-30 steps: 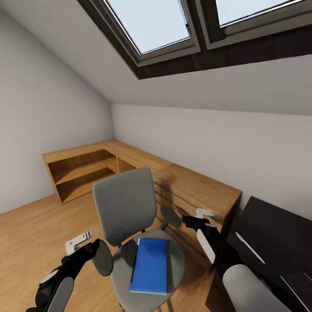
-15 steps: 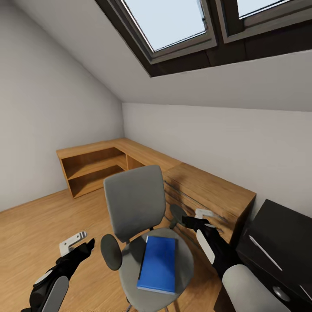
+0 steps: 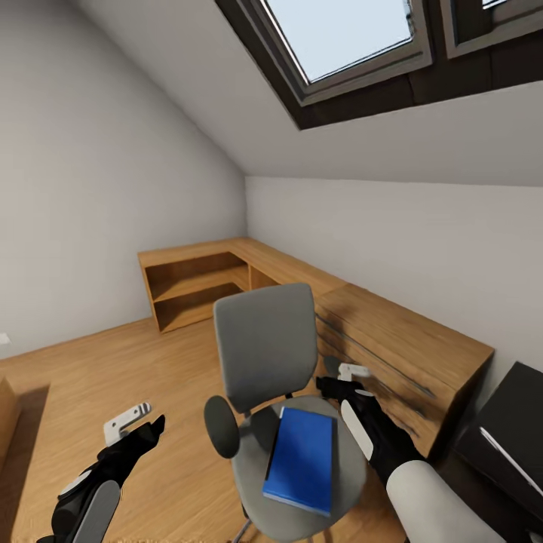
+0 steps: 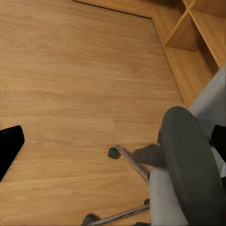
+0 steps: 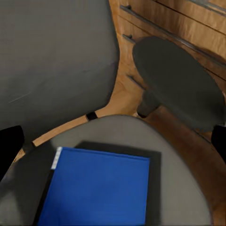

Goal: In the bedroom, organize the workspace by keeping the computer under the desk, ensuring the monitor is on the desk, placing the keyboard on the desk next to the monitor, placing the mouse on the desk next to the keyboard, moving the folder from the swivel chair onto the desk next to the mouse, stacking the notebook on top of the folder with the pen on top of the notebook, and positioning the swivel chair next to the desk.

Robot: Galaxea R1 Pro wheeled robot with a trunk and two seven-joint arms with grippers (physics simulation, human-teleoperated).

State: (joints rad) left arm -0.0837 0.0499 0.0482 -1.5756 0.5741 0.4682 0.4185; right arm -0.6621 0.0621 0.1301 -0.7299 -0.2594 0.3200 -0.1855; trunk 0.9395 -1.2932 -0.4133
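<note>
Reaching forward low at the left of the head view, the left gripper hangs above the wooden floor, well apart from the chair; a pale bracket sits on its back and its dark fingers point ahead, but I cannot tell how far apart they stand. In the left wrist view that arm looks down on the floor planks, on a silver leg of the star base with a dark caster at its end, and on one black armrest of the swivel chair.

Behind, along the far walls, a light wooden cabinet runs in an L, with open shelves at its left end and drawer fronts nearer the right. The swivel chair stands in front of it at the middle, grey back upright, grey seat toward the robot, black armrests on both sides. The folder, a flat bright blue rectangle, lies on the seat, slightly askew, with its near corner close to the seat's front edge. The right wrist view shows it flat on the grey seat below the backrest, with the other armrest beside it and the cabinet's drawer fronts behind.

The right gripper hovers just above the seat's right rear edge, near the folder's far corner and not touching it; whether its fingers are wide or narrow cannot be told. At the far right edge, a corner of the glossy black desk comes into the head view, next to the cabinet's end.
</note>
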